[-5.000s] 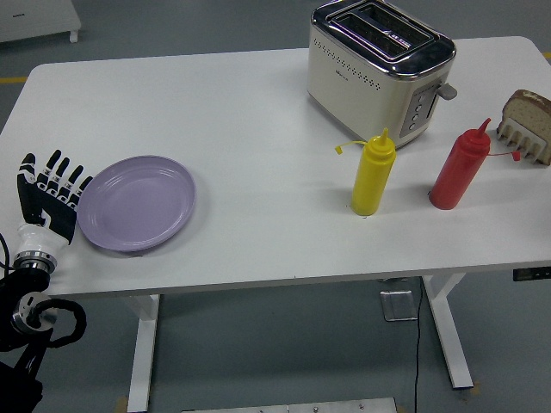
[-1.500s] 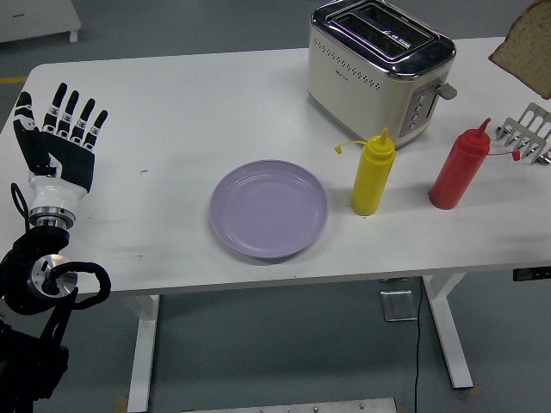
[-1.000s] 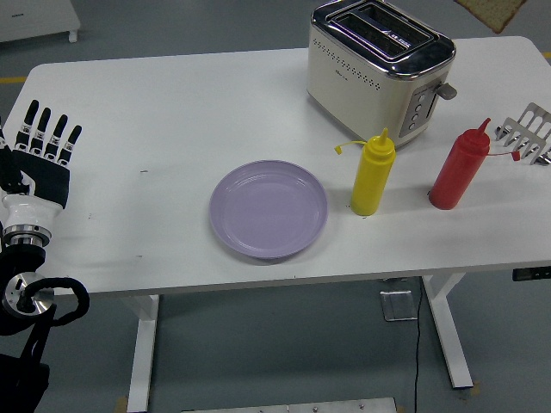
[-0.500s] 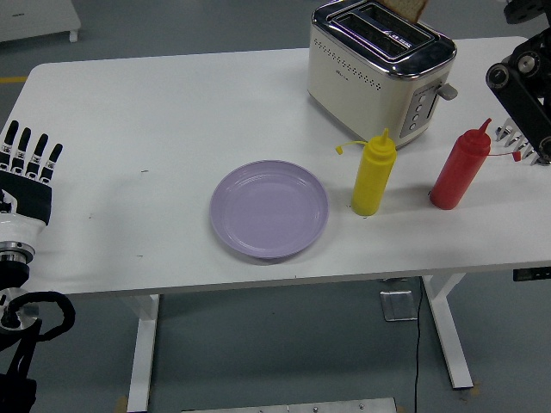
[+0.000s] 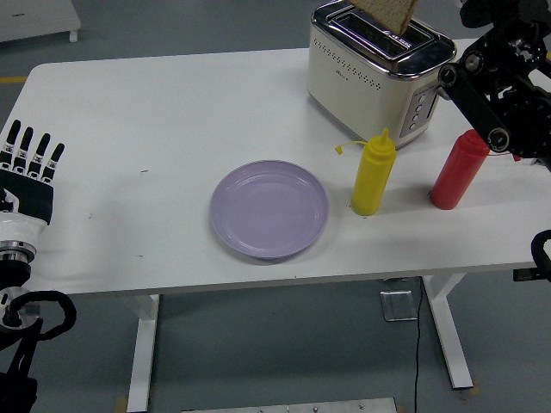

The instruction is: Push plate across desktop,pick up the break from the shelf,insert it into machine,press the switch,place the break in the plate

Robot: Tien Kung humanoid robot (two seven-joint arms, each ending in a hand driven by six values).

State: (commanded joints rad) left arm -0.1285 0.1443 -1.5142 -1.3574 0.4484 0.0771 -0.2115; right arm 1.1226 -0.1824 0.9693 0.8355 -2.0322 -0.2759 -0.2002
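The bread (image 5: 389, 12) is hanging tilted over the toaster (image 5: 379, 69); the right arm's hand is out of frame, grip unknowable. The slice may be catching the slot rim. The left hand (image 5: 26, 176), fingers spread, is waiting far left of the toaster.

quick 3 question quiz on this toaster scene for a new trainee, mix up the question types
1. True or false: the purple plate holds a slice of bread.
2. Multiple choice: the bread slice is (a) lying on the table, (b) above the toaster at its slots, (c) on the plate.
3. Fill in: the bottle nearest the plate is the ____ bottle.

Key
1. False. The plate is bare.
2. b. The slice hangs over the toaster's top, at the picture's upper edge.
3. Yellow. The yellow bottle stands just right of the plate, the red bottle farther right, partly behind the right arm.
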